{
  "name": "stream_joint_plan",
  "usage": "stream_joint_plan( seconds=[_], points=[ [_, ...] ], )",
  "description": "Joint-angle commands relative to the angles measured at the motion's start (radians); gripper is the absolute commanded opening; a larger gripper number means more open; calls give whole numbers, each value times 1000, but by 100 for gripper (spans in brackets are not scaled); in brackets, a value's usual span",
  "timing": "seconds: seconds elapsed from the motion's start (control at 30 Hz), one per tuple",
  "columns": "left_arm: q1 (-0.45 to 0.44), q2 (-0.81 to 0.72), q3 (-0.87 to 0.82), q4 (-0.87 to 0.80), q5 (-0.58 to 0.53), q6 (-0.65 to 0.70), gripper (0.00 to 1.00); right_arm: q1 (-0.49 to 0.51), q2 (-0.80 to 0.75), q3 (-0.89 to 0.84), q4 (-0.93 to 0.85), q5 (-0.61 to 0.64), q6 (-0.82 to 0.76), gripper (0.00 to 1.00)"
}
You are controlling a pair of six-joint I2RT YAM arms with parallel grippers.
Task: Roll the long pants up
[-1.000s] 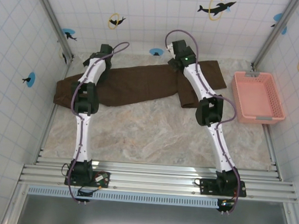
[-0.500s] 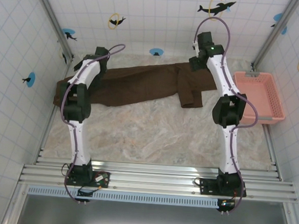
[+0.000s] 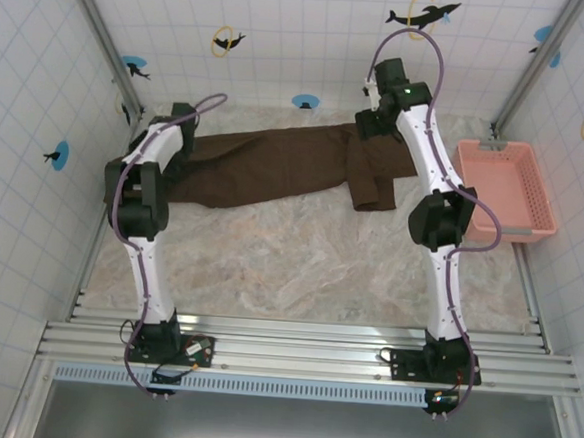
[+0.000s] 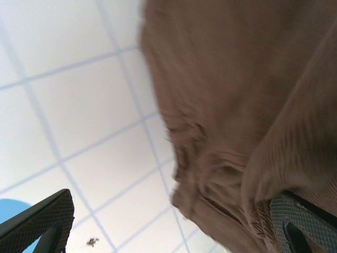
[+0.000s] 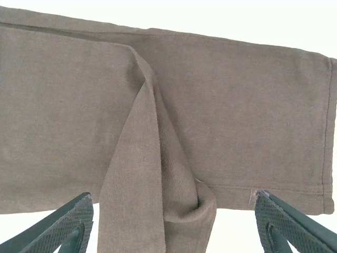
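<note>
The left gripper stands with its dark, textured fingers spread wide. A bunched fold of the long pants, dark brown fabric trousers, touches one finger, nothing is pinched between them, and a white tiled wall shows behind. The right gripper hangs open a little less wide above flat brown cloth, where a creased flap crosses one panel and a stitched hem runs along one edge. From the overhead camera we see the trousers stretched lengthwise across the far side of the marbled beige surface. The white left arm is at their left end and the white right arm over the wider right end, where a short flap juts toward the near side. A pink plastic lattice basket sits near the garment's right end, not touching it. We judge the task barely begun: no coil shows anywhere, and flattening the fold, gripping one end and rolling the whole length are all left to do.
</note>
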Motion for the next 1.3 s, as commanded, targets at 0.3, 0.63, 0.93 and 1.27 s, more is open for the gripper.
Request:
stream_joint_plan(
  seconds=[0.3, 0.63, 0.93, 1.27],
  points=[
    [61, 191, 331, 97, -30, 97, 97, 33, 32, 28, -102, 16, -49, 82],
    [6, -153, -109, -23, 37, -89, 92, 22, 49, 35, -92, -4, -36, 82],
    [4, -139, -299, -122, 178, -226, 77, 23, 61, 41, -59, -40, 5, 82],
    [5, -36, -334, -146, 203, -254, 70, 29, 48, 36, -57, -33, 3, 81]
  ],
)
